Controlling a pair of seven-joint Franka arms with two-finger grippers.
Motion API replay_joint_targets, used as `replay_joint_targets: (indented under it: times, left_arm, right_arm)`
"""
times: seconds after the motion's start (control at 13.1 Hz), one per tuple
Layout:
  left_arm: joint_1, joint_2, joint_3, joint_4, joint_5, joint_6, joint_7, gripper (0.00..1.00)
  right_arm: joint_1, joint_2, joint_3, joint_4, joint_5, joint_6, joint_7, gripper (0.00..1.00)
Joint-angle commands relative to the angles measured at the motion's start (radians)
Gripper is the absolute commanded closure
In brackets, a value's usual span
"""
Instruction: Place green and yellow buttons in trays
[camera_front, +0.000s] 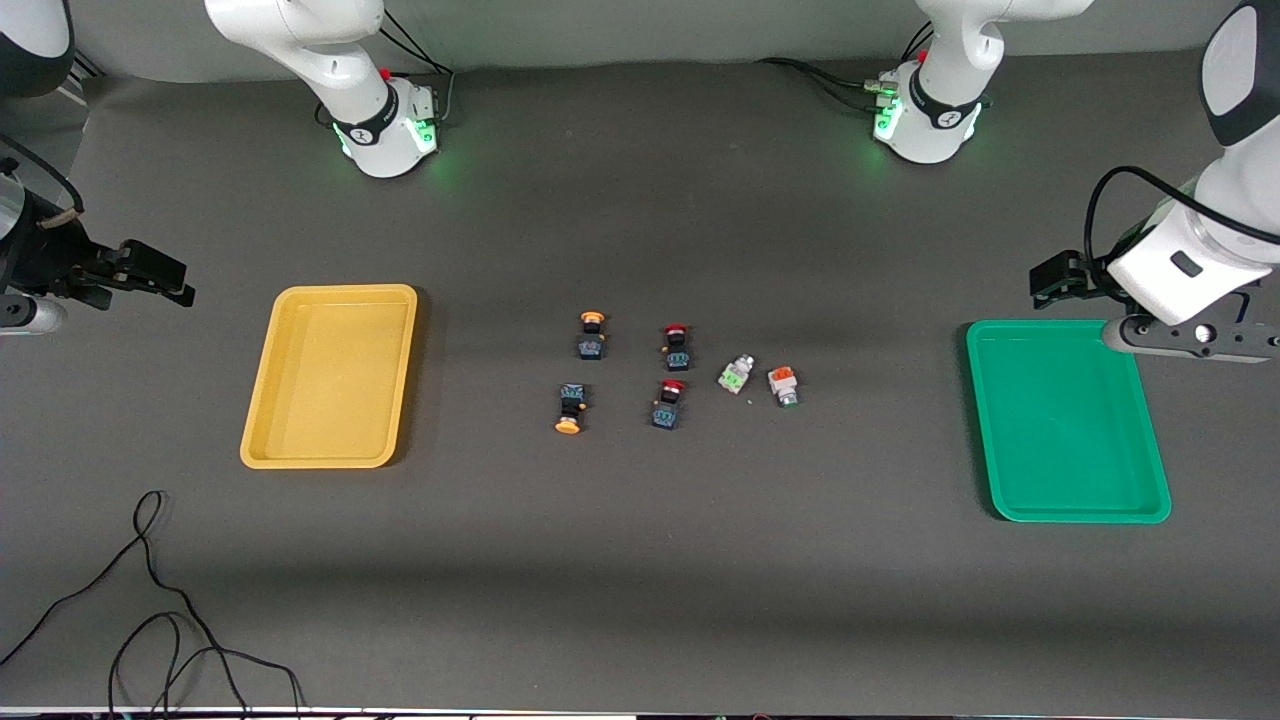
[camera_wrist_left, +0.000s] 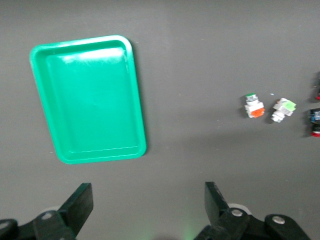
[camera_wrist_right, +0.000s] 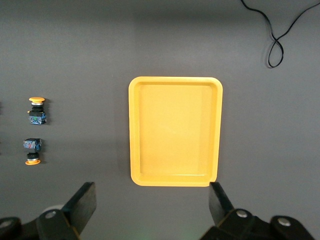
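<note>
Two yellow-capped buttons (camera_front: 592, 335) (camera_front: 570, 408) on dark bodies lie mid-table, seen also in the right wrist view (camera_wrist_right: 36, 110) (camera_wrist_right: 32, 150). Two pale grey-white buttons, one marked green (camera_front: 737, 374) (camera_wrist_left: 283, 110) and one marked orange (camera_front: 783, 386) (camera_wrist_left: 254, 106), lie toward the green tray (camera_front: 1065, 430) (camera_wrist_left: 87, 97). The yellow tray (camera_front: 330, 380) (camera_wrist_right: 175, 130) sits at the right arm's end. Both trays hold nothing. My left gripper (camera_front: 1048, 282) (camera_wrist_left: 147, 200) hangs open over the table by the green tray's edge. My right gripper (camera_front: 178, 282) (camera_wrist_right: 150, 200) hangs open over the table beside the yellow tray.
Two red-capped dark switches (camera_front: 677, 346) (camera_front: 669, 403) lie between the yellow-capped and the pale buttons. A loose black cable (camera_front: 150, 600) (camera_wrist_right: 275, 42) curls on the table nearer the front camera than the yellow tray. Both arm bases (camera_front: 385, 125) (camera_front: 925, 115) stand along the table's edge.
</note>
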Motion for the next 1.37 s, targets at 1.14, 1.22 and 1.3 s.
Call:
replay_joint_targets:
  times: [1.14,1.22,1.3]
  left_arm:
    - [-0.075,0.007,-0.005,0.009,-0.026,0.004,-0.13,0.01]
    - [-0.107,0.018,-0.005,0.012,-0.026,0.005,-0.169,0.01]
    - [-0.145,0.036,-0.005,0.013,-0.027,0.019,-0.233,0.01]
  right_arm:
    - [0.421,0.072,-0.003,-0.035,0.047,0.082,0.454,0.0]
    - [0.49,0.085,-0.003,-0.038,0.047,0.112,0.546,0.0]
    - [0.556,0.102,-0.003,-0.038,0.047,0.129,0.625,0.0]
